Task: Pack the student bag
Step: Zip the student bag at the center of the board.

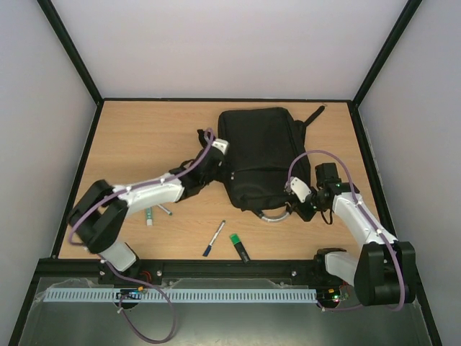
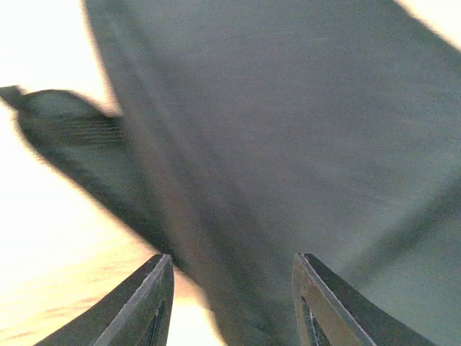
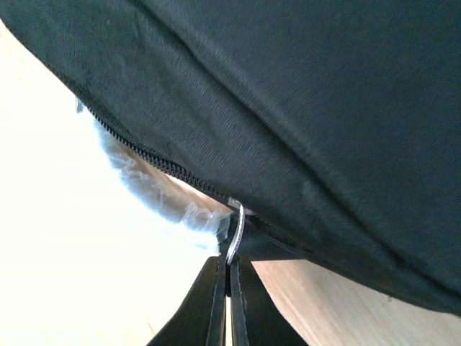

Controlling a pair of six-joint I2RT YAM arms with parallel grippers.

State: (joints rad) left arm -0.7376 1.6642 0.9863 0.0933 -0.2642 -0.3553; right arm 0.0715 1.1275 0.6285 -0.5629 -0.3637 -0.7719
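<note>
My left jaws stand spread at the left flank of the student bag (image 1: 259,155), its black fabric blurred just ahead. The bag lies mid-table (image 1: 144,137), long axis near to far. My right jaws, at its near right corner, pinch the silver zipper pull (image 3: 235,238); no writing is readable.

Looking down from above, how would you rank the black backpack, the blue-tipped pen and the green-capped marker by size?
1. Black backpack: far the largest.
2 or 3. Blue-tipped pen and green-capped marker: the pen looks slightly longer and the marker thicker, so they are too alike to rank.
</note>
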